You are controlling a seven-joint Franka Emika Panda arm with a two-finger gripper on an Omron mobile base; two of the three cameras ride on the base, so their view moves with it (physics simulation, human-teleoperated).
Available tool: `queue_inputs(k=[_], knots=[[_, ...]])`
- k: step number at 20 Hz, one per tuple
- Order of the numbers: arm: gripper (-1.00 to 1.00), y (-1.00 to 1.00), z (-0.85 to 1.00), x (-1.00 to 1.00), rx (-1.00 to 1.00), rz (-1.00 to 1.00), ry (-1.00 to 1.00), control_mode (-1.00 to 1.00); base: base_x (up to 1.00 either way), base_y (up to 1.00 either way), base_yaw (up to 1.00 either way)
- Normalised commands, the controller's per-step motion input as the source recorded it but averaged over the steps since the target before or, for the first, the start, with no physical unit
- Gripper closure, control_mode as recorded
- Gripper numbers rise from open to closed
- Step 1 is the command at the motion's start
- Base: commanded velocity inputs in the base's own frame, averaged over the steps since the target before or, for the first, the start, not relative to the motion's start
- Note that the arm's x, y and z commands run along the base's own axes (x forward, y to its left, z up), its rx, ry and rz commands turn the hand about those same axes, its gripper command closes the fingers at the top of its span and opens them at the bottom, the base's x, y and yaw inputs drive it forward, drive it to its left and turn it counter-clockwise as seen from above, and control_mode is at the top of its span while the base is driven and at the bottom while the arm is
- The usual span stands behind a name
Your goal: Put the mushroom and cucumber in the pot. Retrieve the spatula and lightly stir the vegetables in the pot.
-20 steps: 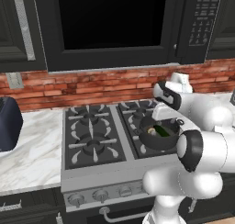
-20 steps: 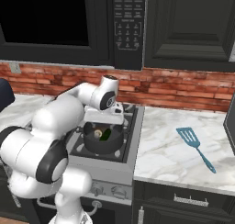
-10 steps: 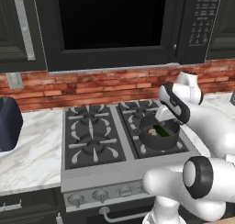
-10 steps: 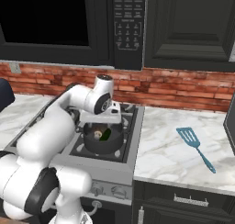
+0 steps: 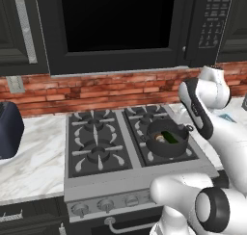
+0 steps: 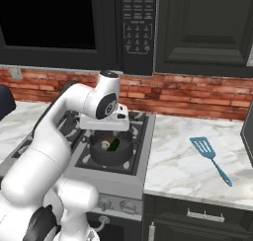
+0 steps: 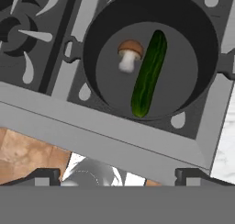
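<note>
Pot: dark, round, on the stove's front right burner; centre right of the left base view, centre left of the right base view.
Mushroom: tan cap, white stem, lying on the pot floor just beside the cucumber.
Cucumber: dark green, lying lengthwise inside the pot.
Spatula: light blue, flat on the marble desk, right of the stove, well apart from the pot.
Pincer: spread wide, empty, its tips at the bottom corners of the hand view, above the stove's edge.
Stove: grey, four burners, knobs along the front.
Room: red brick backsplash, dark cabinets, black microwave overhead.
</note>
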Motion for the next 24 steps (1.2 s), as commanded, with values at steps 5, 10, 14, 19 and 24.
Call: queue_inputs(k=[5,10,14,19,24], knots=[[-1.00,-0.02,0.37,-0.76,0.00,0.00,0.00,-1.00,0.00,0.00,0.00],[-1.00,0.13,0.10,-0.51,0.00,0.00,-0.01,-1.00,0.00,0.00,0.00],[-1.00,0.00,0.00,0.00,0.00,0.00,0.00,-1.00,0.00,0.00,0.00],[-1.00,0.00,0.00,0.00,0.00,0.00,0.00,-1.00,0.00,0.00,0.00],[-1.00,0.00,0.00,0.00,0.00,0.00,0.00,1.00,-0.26,-0.01,-0.01]])
